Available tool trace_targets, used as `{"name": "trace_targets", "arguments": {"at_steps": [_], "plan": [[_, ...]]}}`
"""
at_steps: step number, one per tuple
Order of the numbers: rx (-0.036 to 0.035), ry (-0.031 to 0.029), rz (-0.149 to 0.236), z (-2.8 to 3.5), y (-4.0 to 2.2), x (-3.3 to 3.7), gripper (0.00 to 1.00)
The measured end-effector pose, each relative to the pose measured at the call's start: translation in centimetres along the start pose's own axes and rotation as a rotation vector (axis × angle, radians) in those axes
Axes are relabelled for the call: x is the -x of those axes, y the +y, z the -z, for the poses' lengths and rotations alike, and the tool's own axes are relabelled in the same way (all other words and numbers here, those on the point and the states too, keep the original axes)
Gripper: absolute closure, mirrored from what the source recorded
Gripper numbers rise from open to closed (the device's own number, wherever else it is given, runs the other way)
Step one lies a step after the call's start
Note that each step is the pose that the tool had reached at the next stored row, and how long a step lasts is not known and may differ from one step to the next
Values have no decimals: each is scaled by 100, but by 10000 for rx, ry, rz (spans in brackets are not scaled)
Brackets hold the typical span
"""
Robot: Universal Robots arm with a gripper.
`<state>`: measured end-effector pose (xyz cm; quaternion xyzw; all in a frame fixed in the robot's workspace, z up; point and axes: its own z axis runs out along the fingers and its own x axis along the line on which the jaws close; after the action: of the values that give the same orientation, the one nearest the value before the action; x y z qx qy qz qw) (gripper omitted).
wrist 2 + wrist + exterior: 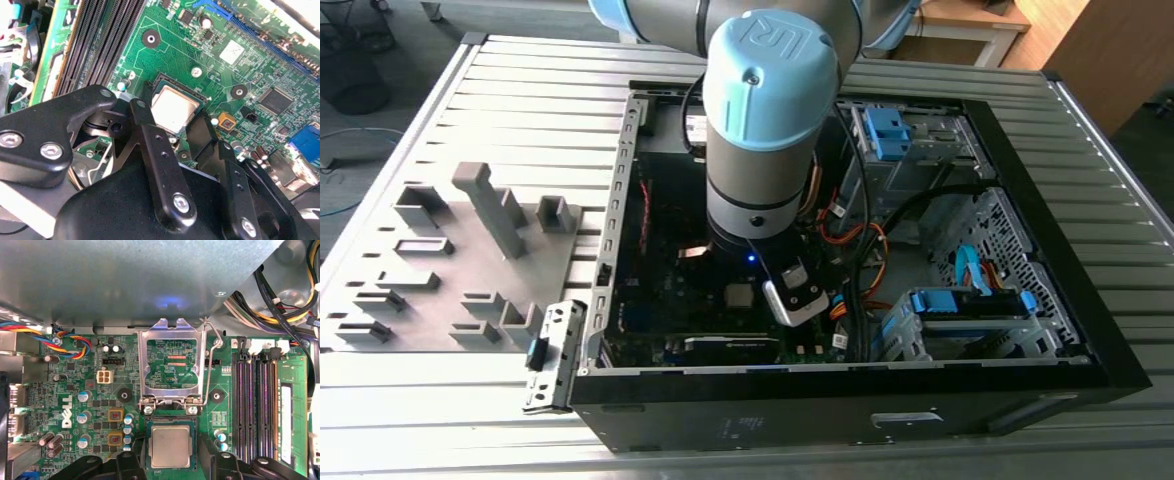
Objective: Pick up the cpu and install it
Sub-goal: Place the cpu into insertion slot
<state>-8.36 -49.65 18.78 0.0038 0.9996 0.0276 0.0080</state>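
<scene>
Inside the open computer case (881,405), which is laid on its side on the ribbed metal surface (520,90), the arm (767,120) is lowered over the green motherboard (90,405). In both wrist views the cpu (170,446) (175,109) is seen lying flat, pale silvery face up, within the black socket frame (170,421).

The end effector (175,460) (169,116) is held directly above the socket, part open, and nothing is clasped in it. Its black fingers (131,462) are placed one at each side of the cpu, just outside the socket frame, so that the chip lies between them and under the gap. Whether either finger touches the frame cannot be told.

At the socket's far edge the metal load plate (170,365) is swung up and stands open, with its wire lever (216,347) raised beside it. The memory slots (255,400) run alongside the socket. On the surface at the exterior view's left, close beside the case, the grey fixture blocks (487,215) are stood upright.
</scene>
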Motion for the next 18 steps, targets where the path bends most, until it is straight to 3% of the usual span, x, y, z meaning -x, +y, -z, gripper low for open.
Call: {"name": "trace_targets", "arguments": {"at_steps": [3,9,18], "plan": [[-1,0,-1,7,0,0,46],[-1,0,-1,116,6,1,46],[-2,-15,0,76,4,1,46]]}}
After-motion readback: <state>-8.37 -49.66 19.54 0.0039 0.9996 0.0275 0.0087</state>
